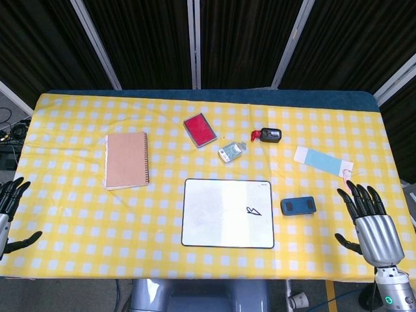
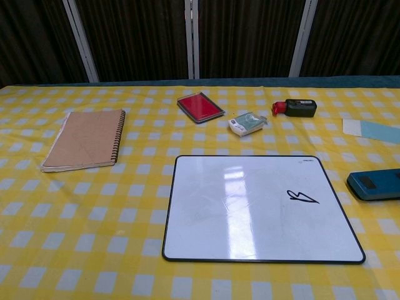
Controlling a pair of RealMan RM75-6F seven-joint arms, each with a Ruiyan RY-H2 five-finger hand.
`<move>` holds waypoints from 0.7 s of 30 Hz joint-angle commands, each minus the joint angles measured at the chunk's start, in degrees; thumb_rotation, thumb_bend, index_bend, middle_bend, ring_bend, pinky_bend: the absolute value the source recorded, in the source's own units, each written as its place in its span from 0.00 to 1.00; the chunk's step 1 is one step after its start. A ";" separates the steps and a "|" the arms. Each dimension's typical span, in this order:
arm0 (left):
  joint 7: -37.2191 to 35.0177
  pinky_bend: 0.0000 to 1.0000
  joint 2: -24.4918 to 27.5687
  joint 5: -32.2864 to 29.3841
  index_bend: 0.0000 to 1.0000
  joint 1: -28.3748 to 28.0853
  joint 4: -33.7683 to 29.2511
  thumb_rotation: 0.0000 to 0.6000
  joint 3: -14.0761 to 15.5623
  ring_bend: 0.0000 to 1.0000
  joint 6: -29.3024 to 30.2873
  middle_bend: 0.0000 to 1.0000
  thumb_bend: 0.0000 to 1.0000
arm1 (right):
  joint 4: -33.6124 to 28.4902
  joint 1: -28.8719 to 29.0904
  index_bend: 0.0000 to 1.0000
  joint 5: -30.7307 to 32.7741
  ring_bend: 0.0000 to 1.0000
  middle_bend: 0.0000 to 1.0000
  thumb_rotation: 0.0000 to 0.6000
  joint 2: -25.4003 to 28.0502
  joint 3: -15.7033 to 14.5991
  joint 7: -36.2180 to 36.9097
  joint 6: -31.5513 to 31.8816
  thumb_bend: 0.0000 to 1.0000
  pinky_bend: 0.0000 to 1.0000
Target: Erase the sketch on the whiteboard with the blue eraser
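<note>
The whiteboard (image 1: 227, 212) (image 2: 259, 209) lies flat near the table's front edge, with a small black sketch (image 1: 255, 210) (image 2: 303, 196) on its right half. Just right of the board rests the blue eraser (image 1: 298, 206) (image 2: 376, 184). In the head view my right hand (image 1: 369, 221) hovers at the front right corner, fingers spread and empty, a short way right of the eraser. At the far left edge my left hand (image 1: 10, 211) also shows with fingers apart, holding nothing. The chest view shows neither hand.
A brown spiral notebook (image 1: 127, 159) (image 2: 85, 139) lies left of the board. Behind the board are a red pad (image 1: 199, 129) (image 2: 200, 106), a small tape dispenser (image 1: 231, 152) (image 2: 246, 122) and a black bottle with a red cap (image 1: 267, 135) (image 2: 295, 108). A light blue card (image 1: 322, 160) (image 2: 372, 130) lies at right.
</note>
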 commanded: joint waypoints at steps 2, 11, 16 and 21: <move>-0.25 0.00 0.08 -0.02 0.00 0.00 0.06 1.00 0.04 0.00 -0.10 0.00 0.00 | -0.06 -0.01 0.13 -0.03 0.00 0.00 1.00 0.00 -0.06 -0.12 -0.06 0.00 0.00; -0.41 0.00 0.32 -0.44 0.00 -0.62 -0.33 1.00 -0.08 0.00 -1.32 0.00 0.00 | 1.99 2.05 0.12 0.92 0.00 0.00 1.00 -0.81 -0.75 2.19 -5.04 0.00 0.00; -0.61 0.00 0.47 -1.29 0.00 -0.81 -0.20 1.00 -0.27 0.00 -1.89 0.00 0.00 | 5.14 5.91 0.12 1.67 0.00 0.00 1.00 -2.40 -0.56 5.33 -11.58 0.00 0.00; 0.41 0.00 0.21 -1.76 0.00 -1.01 -0.21 1.00 -0.39 0.00 -2.32 0.00 0.00 | 11.42 11.30 0.14 2.51 0.00 0.08 1.00 -5.42 -0.23 5.96 -20.23 0.00 0.00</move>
